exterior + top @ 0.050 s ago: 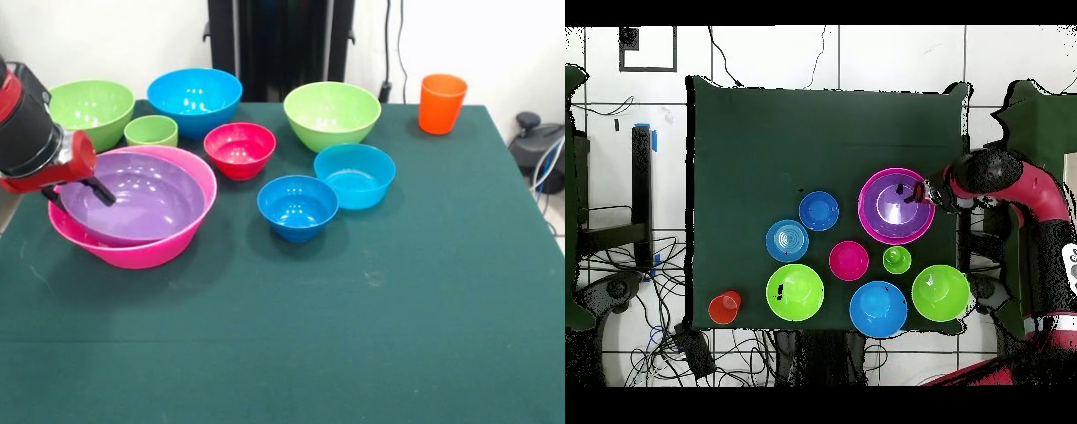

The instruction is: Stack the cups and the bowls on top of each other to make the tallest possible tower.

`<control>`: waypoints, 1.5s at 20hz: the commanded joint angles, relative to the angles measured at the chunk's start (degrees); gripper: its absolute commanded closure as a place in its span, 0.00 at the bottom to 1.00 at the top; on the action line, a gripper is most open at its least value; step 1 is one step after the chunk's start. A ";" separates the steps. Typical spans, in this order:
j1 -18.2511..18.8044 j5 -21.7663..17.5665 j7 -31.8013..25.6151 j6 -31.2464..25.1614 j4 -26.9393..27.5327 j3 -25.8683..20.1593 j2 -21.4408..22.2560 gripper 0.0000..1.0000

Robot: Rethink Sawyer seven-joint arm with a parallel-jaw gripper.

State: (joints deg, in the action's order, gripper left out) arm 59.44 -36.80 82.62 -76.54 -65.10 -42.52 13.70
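Purple bowl (132, 196) sits nested inside the pink bowl (168, 247) at the counter (353, 309) edge, glossy and wide. One dark finger of the tool (84, 188) dips inside its rim; whether the tool pinches that rim I cannot tell. Pulling away carelessly could drag or tip both bowls, being slick. Orange cup (441, 103) stands well apart

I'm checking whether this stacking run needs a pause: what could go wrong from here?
The gripper reaches over the rim of the purple bowl, which is nested in the pink bowl; lifting might drag both. Both sit near the table's edge, so a nudge could push them off.
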 commanded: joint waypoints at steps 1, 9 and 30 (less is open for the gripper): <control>-3.35 -3.30 -19.69 -1.77 1.58 0.60 -0.22 0.00; -3.87 -2.52 -17.70 -3.41 -0.13 0.83 2.38 0.00; -9.19 -4.20 -16.77 -10.03 -1.99 1.87 17.04 0.00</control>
State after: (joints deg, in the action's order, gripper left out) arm 53.27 -37.03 82.62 -82.24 -65.13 -42.28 27.79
